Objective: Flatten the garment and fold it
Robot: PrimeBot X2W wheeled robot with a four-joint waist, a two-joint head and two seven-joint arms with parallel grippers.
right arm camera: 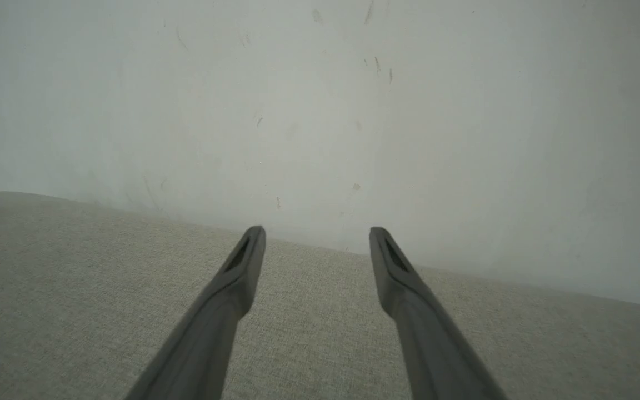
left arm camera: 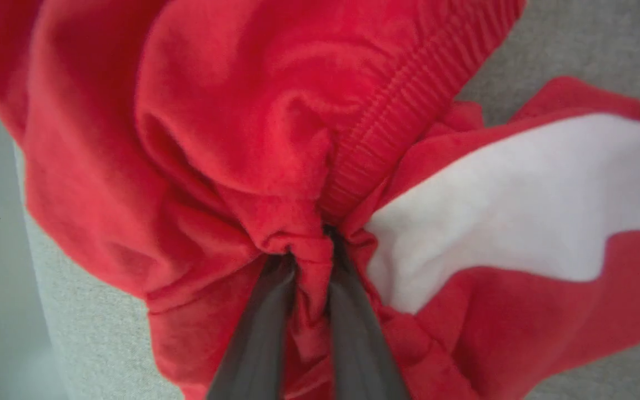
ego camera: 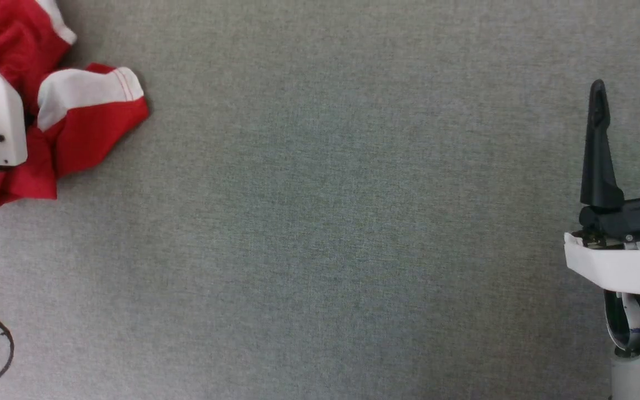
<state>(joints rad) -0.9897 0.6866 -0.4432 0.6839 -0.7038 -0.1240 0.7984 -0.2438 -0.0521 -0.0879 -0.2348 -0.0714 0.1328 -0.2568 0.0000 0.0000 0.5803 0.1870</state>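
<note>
The red shorts [ego camera: 92,119] lie crumpled, white side bands [ego camera: 84,89] showing, at the far left of the grey cloth-covered counter [ego camera: 320,222]. The left claw [left arm camera: 310,253] is pinched narrow on a bunch of red fabric just beside the gathered waistband [left arm camera: 386,139]. The right claw [right arm camera: 315,233] stands wide and empty, well apart, over the counter near the wall [right arm camera: 320,83]

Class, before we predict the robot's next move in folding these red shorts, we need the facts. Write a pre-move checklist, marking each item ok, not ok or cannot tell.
1. Left claw pinching the garment: ok, fabric is bunched between its fingers beside the waistband.
2. Right claw open, holding nothing: ok.
3. Right claw close to garment: not ok, far across the grey surface.
4. Garment flat: not ok, crumpled.
5. Grip firm enough to pull: cannot tell.
</note>
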